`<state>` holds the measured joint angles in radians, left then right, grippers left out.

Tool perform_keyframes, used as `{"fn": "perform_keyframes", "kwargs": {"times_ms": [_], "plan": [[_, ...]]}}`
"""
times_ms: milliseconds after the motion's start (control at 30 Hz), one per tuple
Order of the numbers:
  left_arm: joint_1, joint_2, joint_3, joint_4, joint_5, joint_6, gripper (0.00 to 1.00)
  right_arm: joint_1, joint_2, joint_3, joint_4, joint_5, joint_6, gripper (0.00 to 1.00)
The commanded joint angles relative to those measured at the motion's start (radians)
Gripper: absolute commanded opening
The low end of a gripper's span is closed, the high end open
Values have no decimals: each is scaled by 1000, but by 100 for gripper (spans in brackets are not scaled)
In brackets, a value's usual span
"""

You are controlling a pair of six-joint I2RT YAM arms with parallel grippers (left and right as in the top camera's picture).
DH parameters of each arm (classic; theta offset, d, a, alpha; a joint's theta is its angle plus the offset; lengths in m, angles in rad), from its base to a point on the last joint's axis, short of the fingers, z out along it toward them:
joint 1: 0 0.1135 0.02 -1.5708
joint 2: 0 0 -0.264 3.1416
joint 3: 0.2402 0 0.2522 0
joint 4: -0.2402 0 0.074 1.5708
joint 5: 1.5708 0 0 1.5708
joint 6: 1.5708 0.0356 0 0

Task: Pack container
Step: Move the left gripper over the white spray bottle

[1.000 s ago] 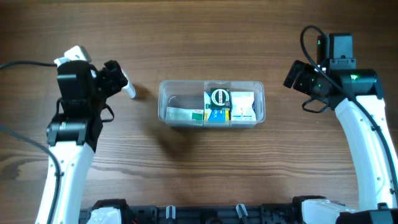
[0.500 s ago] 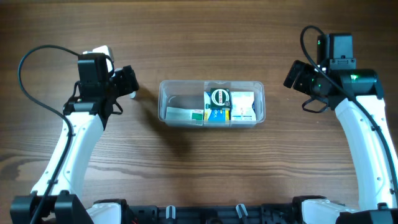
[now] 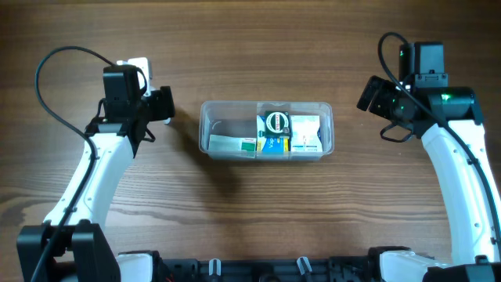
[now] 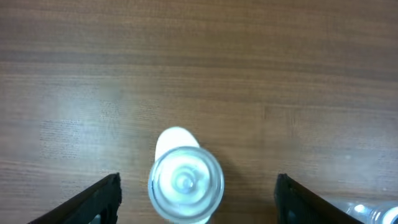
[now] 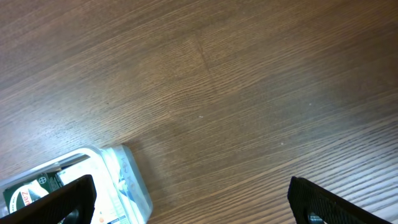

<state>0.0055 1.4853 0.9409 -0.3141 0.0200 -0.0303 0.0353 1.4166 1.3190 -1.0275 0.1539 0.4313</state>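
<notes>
The clear plastic container (image 3: 266, 131) sits mid-table, holding a square dark-green box with a round white logo (image 3: 275, 122), a blue box (image 3: 272, 144), a white box (image 3: 307, 135) and a flat packet (image 3: 231, 144). My left gripper (image 3: 164, 106) is left of the container, open. In the left wrist view a small white bottle (image 4: 185, 182) stands upright, seen from above, between the wide-apart fingers (image 4: 99, 199) of the left gripper (image 4: 198, 186), touching neither. In the overhead view the bottle is hidden under the gripper. My right gripper (image 3: 373, 95) is open and empty to the right of the container, whose corner (image 5: 121, 180) shows in the right wrist view.
The table is brown wood (image 3: 258, 47). The left arm's black cable (image 3: 55, 66) loops over the far left. The arm bases (image 3: 258, 266) line the front edge.
My left arm has moved down and slightly right, bringing its open gripper over the white bottle, which showed beside it before. The right arm and the container have not moved.
</notes>
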Motion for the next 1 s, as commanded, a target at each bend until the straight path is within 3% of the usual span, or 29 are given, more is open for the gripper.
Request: {"fn": "perform_keyframes", "kwargs": {"times_ms": [0, 200, 300, 500, 967], "plan": [[-2, 3, 115, -97, -14, 27, 83, -4, 6, 10, 3, 4, -11, 100], [-2, 17, 406, -367, -51, 31, 90, -4, 6, 10, 3, 4, -11, 100], [0, 55, 466, -463, -51, 30, 93, -4, 6, 10, 3, 4, -11, 100], [3, 161, 466, -505, 4, 22, 84, -4, 6, 10, 3, 4, -11, 100], [3, 266, 466, -512, 13, 24, 77, -4, 6, 10, 3, 4, -11, 100]]}}
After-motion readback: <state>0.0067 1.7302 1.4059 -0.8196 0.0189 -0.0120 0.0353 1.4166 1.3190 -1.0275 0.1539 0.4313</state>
